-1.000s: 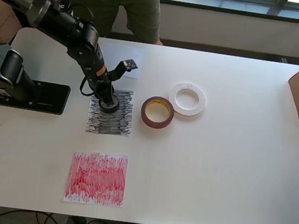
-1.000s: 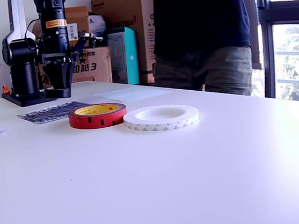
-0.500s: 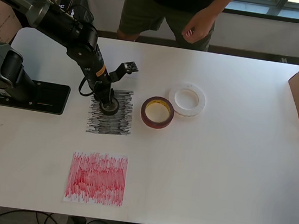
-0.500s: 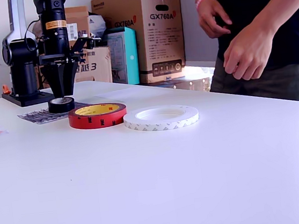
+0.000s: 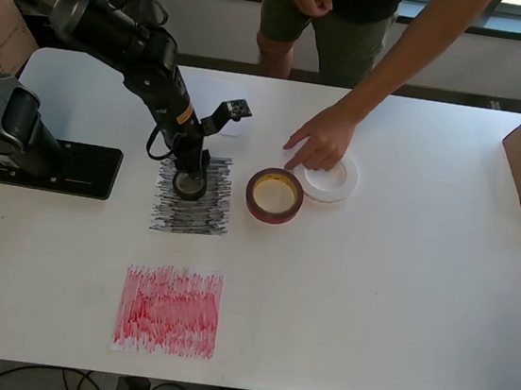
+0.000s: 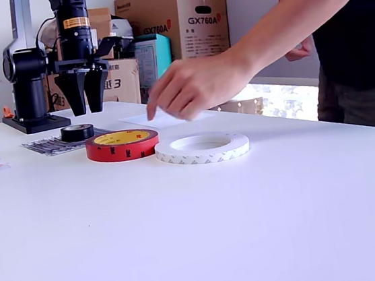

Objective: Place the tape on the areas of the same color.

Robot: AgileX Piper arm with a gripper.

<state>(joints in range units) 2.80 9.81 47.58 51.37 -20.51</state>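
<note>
Across the white desk (image 5: 400,298) I see three paper sheets in a column on the overhead view's left: a red sheet (image 5: 168,310) nearest the bottom, a black sheet (image 5: 193,195) above it, and a white sheet (image 5: 234,127) mostly hidden behind my arm. A person's arm reaches in from the top, fingers hovering above the white ring (image 5: 331,179), so I cannot count on that one staying put. Just beside it, toward the overhead view's left, lies the red roll (image 5: 274,195), flat on bare desk and well apart from the red sheet. The small black roll (image 6: 77,132) sits on the black sheet, so that pairing looks done. My hand (image 6: 84,101) hangs open and empty directly above it, jaws spread. From there the red roll lies to the overhead view's right, near, hole facing up.
</note>
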